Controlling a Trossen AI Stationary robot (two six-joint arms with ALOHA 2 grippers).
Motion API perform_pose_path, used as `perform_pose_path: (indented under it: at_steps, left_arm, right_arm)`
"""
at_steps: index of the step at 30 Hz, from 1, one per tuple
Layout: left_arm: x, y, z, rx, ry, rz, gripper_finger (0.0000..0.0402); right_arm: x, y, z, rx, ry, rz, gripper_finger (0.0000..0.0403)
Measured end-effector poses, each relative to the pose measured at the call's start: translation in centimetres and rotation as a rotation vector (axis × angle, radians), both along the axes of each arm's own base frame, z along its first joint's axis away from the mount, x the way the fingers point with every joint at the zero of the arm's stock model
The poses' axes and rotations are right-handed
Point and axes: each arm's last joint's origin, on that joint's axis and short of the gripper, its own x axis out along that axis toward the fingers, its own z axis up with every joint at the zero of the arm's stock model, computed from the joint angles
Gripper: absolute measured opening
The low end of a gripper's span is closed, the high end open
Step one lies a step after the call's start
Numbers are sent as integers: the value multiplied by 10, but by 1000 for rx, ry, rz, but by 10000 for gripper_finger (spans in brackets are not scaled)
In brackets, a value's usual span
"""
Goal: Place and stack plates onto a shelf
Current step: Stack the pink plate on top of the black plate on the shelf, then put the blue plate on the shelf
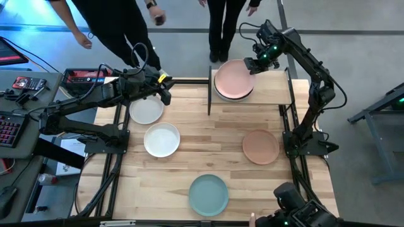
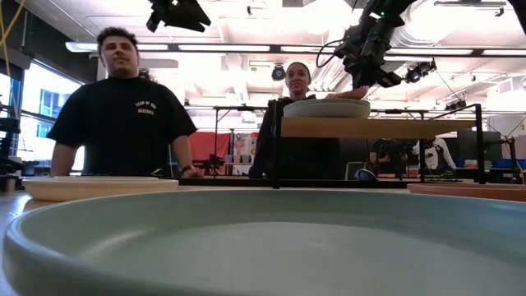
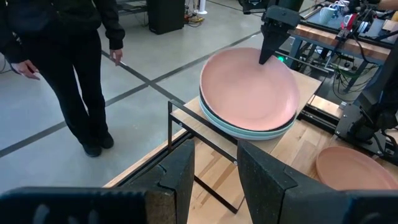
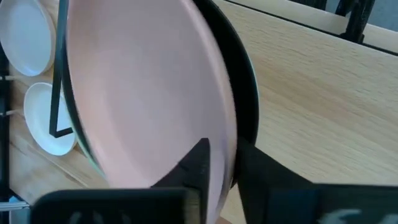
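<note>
I'm watching the right gripper (image 1: 250, 64) sitting at the rim of the round matte salmon pink plate (image 1: 233, 79), top of a stack on the small pale-wood shelf w/ thin black metal posts (image 1: 274, 94). In the right wrist view its fingers (image 4: 198, 163) are straddling that rim w/ only a narrow gap, one pad over the pink face, one outside; can't tell if they're pinching or just touching. Under the pink one I'm seeing a pale grey-green plate (image 3: 249, 131) and a black plate (image 4: 247, 99). These look stiff, smooth, prob chip-prone and slippery, so I'm judging the rim is the only sensible hold, squarely. Left gripper (image 1: 165, 89) is hovering over the round white plate (image 1: 146, 110) at the table's left, fingers (image 3: 177, 180) spread, holding nothing
</note>
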Motion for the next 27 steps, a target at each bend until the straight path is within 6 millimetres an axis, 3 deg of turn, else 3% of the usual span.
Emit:
perform_pose_path:
  at_steps: [8,23,27]
  left_arm:
    - [0,0,0,0,0,0,111]
    - [0,0,0,0,0,0,111]
    - [0,0,0,0,0,0,111]
  right_arm:
    - [0,0,0,-8,2,28,104]
    - [-13,11,3,49,71,50,107]
    - [-5,18,5,51,70,63,107]
